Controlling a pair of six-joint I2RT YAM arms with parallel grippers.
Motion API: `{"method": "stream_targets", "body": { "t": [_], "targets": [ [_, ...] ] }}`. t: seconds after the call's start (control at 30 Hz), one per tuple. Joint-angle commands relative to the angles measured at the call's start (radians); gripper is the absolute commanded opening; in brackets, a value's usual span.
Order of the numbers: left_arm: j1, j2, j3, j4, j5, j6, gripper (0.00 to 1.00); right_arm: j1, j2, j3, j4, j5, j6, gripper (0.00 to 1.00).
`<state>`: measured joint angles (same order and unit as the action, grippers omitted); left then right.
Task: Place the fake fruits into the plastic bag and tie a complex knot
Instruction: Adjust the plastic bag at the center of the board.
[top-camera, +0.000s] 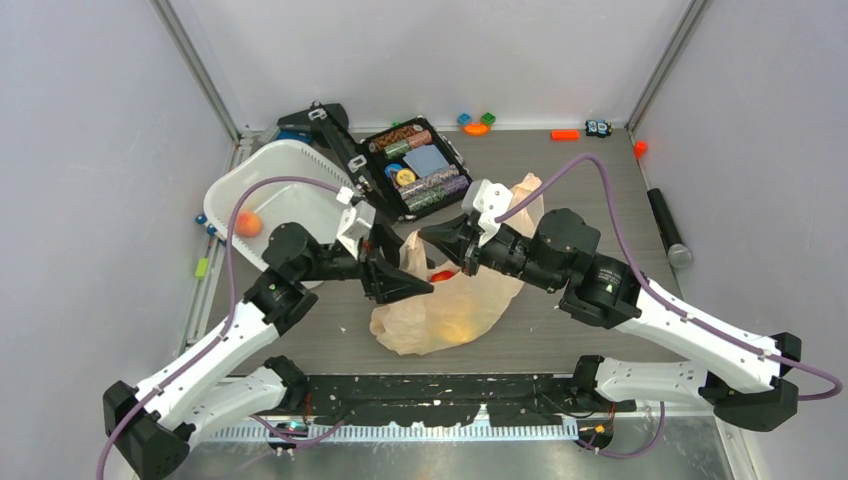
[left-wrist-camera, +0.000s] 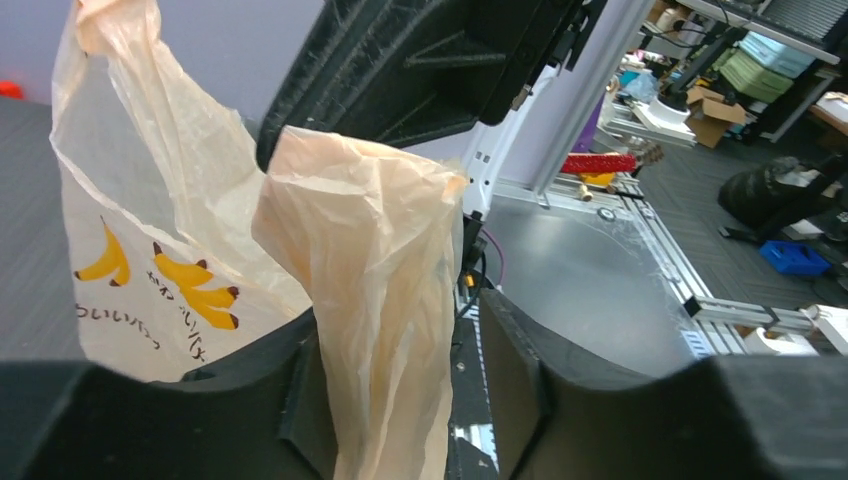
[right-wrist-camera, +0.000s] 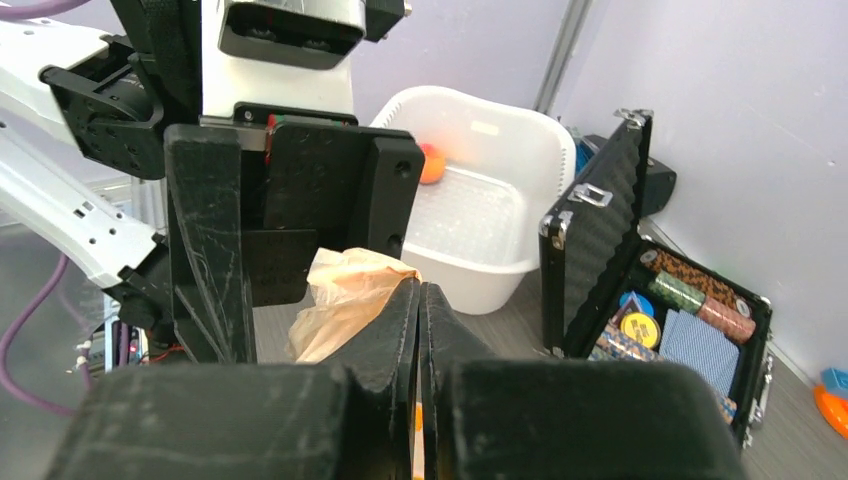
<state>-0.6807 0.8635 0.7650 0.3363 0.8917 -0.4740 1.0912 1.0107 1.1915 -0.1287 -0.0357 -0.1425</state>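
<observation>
The plastic bag (top-camera: 470, 300) lies mid-table, pale peach with banana prints, and yellow and red fake fruits (top-camera: 455, 318) show through its film. A small orange fruit (top-camera: 248, 223) sits in the white tub. My right gripper (top-camera: 425, 235) is shut on a bunched strand of the bag (right-wrist-camera: 345, 290), holding it up. In the left wrist view that strand (left-wrist-camera: 370, 260) hangs between the fingers of my left gripper (left-wrist-camera: 400, 330). It rests against the left finger, with a gap to the right one. The left gripper (top-camera: 425, 287) sits just below the right one.
A white tub (top-camera: 280, 165) stands at the back left. An open black case of poker chips (top-camera: 415, 165) is behind the bag. Small toy blocks (top-camera: 476, 122) lie along the back wall. A black cylinder (top-camera: 668, 228) lies at the right.
</observation>
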Motion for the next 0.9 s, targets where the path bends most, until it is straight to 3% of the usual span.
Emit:
{"method": "stream_targets", "body": {
  "t": [0.0, 0.17, 0.5, 0.67, 0.77, 0.83, 0.87],
  "targets": [
    [-0.039, 0.04, 0.02, 0.002, 0.05, -0.018, 0.47, 0.001, -0.015, 0.064, 0.046, 0.136, 0.001, 0.05],
    [-0.043, 0.058, 0.021, -0.004, 0.039, -0.021, 0.39, 0.001, -0.024, 0.057, 0.039, 0.174, 0.001, 0.05],
    [-0.052, 0.114, 0.023, -0.013, 0.044, -0.047, 0.33, -0.003, -0.023, 0.064, 0.032, 0.288, 0.011, 0.05],
    [-0.052, 0.127, 0.034, -0.028, 0.046, -0.046, 0.15, -0.029, -0.024, 0.066, 0.024, 0.29, 0.029, 0.05],
    [-0.047, 0.117, 0.057, -0.116, -0.001, 0.006, 0.0, -0.046, -0.031, 0.055, 0.023, 0.27, 0.042, 0.05],
    [-0.032, 0.11, 0.094, -0.278, -0.079, 0.08, 0.0, -0.053, -0.043, 0.045, 0.016, 0.274, 0.047, 0.06],
    [-0.023, 0.11, 0.114, -0.345, -0.11, 0.117, 0.0, -0.057, -0.054, 0.044, 0.002, 0.288, 0.052, 0.16]
  ]
}}
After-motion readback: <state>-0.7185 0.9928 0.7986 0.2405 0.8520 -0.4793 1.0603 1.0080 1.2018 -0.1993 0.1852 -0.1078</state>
